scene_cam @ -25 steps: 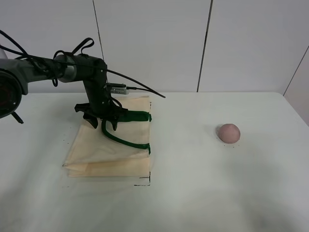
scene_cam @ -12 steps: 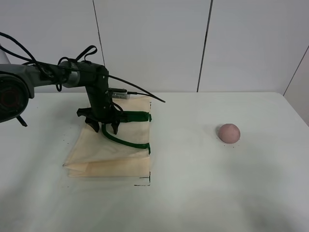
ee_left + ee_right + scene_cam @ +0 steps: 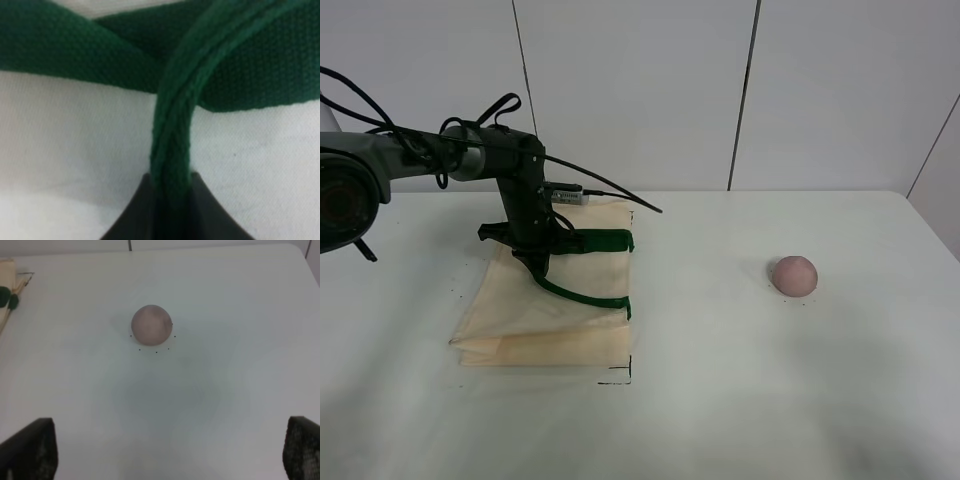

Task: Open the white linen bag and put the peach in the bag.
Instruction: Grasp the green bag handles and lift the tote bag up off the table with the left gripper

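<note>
The white linen bag [image 3: 550, 310] lies flat on the table at the left, its dark green strap handles [image 3: 582, 294] on top. My left gripper [image 3: 533, 255] is down on the bag's upper part and shut on one green strap. In the left wrist view the strap [image 3: 172, 125] runs between my two dark fingers [image 3: 135, 210], pinched at the left gripper [image 3: 170, 187]. The peach [image 3: 793, 274] sits alone on the table at the right. In the right wrist view the peach [image 3: 151, 325] lies ahead of my right gripper [image 3: 165, 455], which is open and empty.
The white table [image 3: 720, 380] meets a white panelled wall [image 3: 640, 90] behind. A small black corner mark [image 3: 623, 378] sits by the bag's near right corner. The bag's edge with green tabs [image 3: 7, 296] shows far off in the right wrist view.
My left gripper's fingers, open and straddling the green strap before, have closed on it. The arm shifted slightly. The peach and bag stayed put.
</note>
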Motion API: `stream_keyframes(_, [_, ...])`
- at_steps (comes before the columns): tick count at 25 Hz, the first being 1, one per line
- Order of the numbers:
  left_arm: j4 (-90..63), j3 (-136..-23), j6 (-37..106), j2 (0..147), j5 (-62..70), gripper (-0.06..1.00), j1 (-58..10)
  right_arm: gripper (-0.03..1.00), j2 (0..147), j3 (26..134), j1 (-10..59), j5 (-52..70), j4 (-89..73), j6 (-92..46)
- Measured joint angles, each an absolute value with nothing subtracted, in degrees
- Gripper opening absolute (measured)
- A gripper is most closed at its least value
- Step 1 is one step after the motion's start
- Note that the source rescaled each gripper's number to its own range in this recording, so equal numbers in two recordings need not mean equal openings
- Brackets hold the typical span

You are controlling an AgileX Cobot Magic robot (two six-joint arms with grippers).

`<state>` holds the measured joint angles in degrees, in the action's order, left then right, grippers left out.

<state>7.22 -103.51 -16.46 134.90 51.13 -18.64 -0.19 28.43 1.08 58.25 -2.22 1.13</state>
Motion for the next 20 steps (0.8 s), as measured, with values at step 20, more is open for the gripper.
stream_keyframes(20, [1.8,-119.3,-11.0,116.8,67.0,0.0,-18.6,1.0,-0.2,28.4,1.1,58.3,-2.2,1.1])
